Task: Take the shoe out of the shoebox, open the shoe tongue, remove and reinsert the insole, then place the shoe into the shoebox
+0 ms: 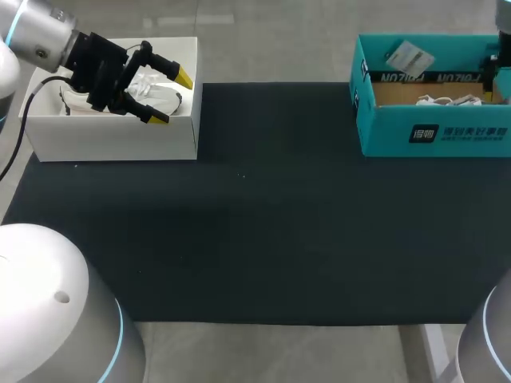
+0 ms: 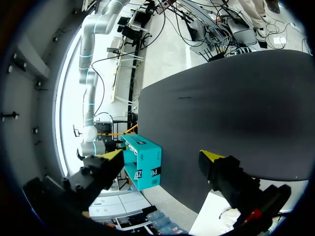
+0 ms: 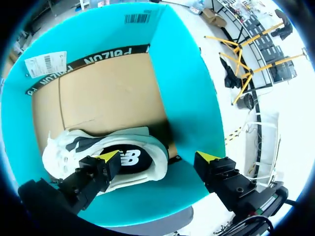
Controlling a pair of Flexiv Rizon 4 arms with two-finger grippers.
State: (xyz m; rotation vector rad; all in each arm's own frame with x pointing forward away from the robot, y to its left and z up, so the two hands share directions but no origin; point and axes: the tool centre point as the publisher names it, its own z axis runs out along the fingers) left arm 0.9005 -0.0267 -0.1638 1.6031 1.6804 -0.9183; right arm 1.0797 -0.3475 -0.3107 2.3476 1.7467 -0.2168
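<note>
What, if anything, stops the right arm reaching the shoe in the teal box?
Probably nothing, so yes: the teal box is open-topped, the right gripper hangs open above it, and the shoe lies uncovered below.

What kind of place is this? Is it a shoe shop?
Probably a robot lab, not a shop: the left gripper hangs over a white shoebox, the right gripper over a teal shoebox, on a black table.

In the head view, our right arm point(image 1: 501, 64) lies almost wholly past the edge, which also cuts off the teal shoebox point(image 1: 431, 132). The box wall hides most of the shoe point(image 1: 447, 100). Our left gripper point(image 1: 172, 98) covers much of what lies in the white box point(image 1: 120, 140); we can still tell it is a white shoe. In the right wrist view, one finger point(image 3: 93, 179) hides part of the shoe.
</note>
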